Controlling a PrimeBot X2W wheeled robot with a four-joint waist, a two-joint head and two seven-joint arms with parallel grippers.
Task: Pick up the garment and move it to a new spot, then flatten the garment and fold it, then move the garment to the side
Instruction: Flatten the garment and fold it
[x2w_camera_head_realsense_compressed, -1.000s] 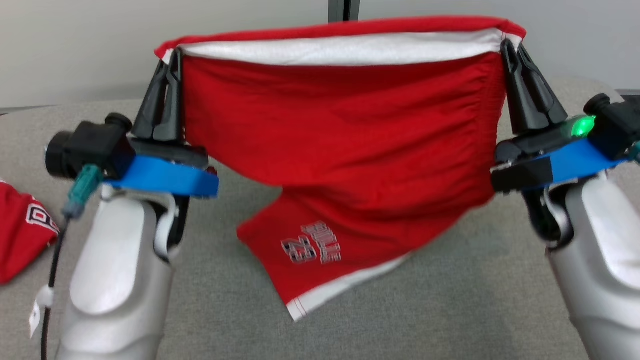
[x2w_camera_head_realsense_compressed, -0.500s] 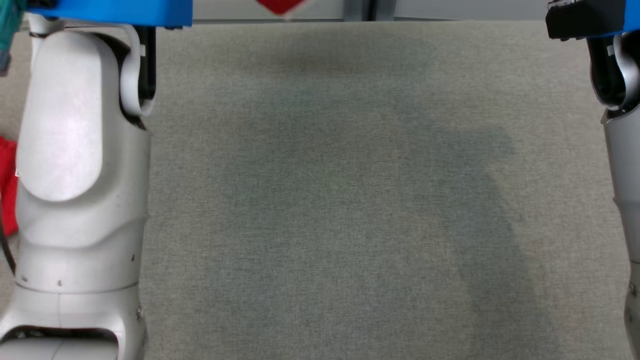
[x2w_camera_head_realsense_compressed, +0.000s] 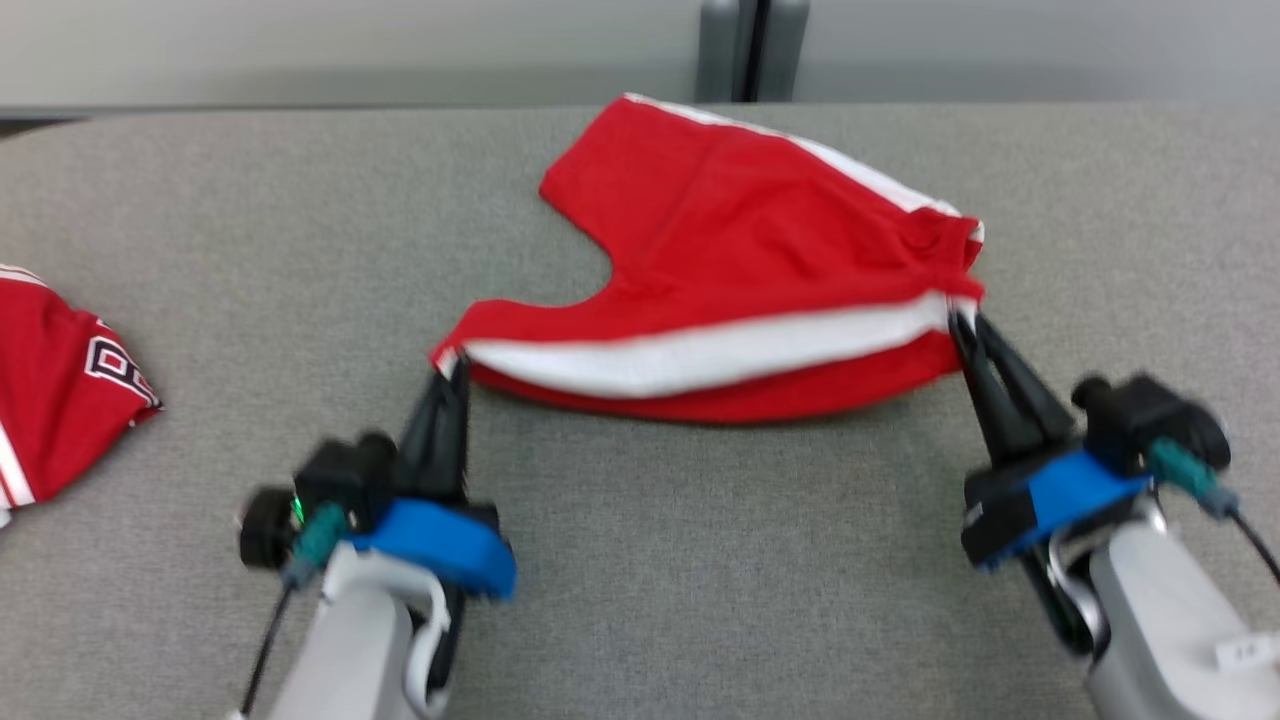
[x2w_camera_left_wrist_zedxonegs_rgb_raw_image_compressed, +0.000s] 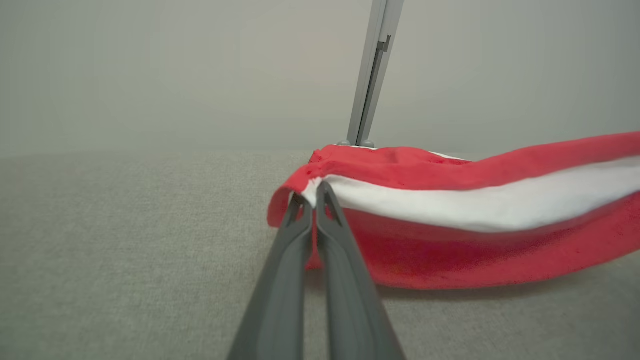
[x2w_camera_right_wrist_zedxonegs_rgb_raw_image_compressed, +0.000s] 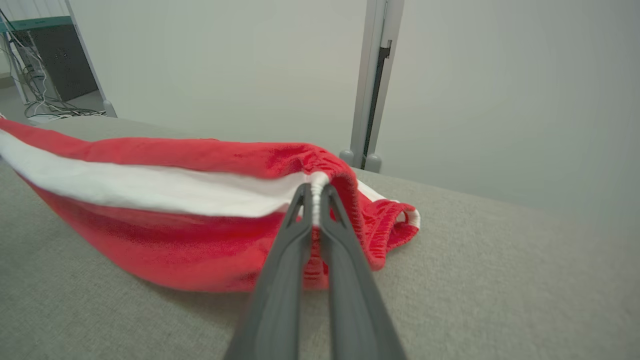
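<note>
Currently: red garment (x2w_camera_head_realsense_compressed: 740, 260) with white bands lies on the grey table (x2w_camera_head_realsense_compressed: 700, 580), a little toward 12 o'clock from the middle of the head view. Its far part rests flat on the table and reaches out to 11 o'clock. Its near, white-banded edge is held up slackly between the two grippers.

Left gripper (x2w_camera_head_realsense_compressed: 450, 375): fingers pressed together, pinching the garment's corner at its 8 o'clock. Left wrist view confirms this: the gripper (x2w_camera_left_wrist_zedxonegs_rgb_raw_image_compressed: 314, 197) is closed on the end of the white band, and the garment (x2w_camera_left_wrist_zedxonegs_rgb_raw_image_compressed: 475, 240) runs off toward 3 o'clock and sags below the band. Cannot tell whether the sag touches the table.

Right gripper (x2w_camera_head_realsense_compressed: 965, 325): fingers pressed together, pinching the corner at the garment's 4 o'clock. In the right wrist view the gripper (x2w_camera_right_wrist_zedxonegs_rgb_raw_image_compressed: 315, 192) is closed on the white seam. The garment (x2w_camera_right_wrist_zedxonegs_rgb_raw_image_compressed: 175, 240) extends toward 9 o'clock, with a gathered edge bunched at 3 o'clock of the tips.

Second red cloth (x2w_camera_head_realsense_compressed: 50, 400) with an emblem sits at 9 o'clock of the head view, well apart. Grey post (x2w_camera_head_realsense_compressed: 752, 45) stands at 12 o'clock, beyond the table's far edge
</note>
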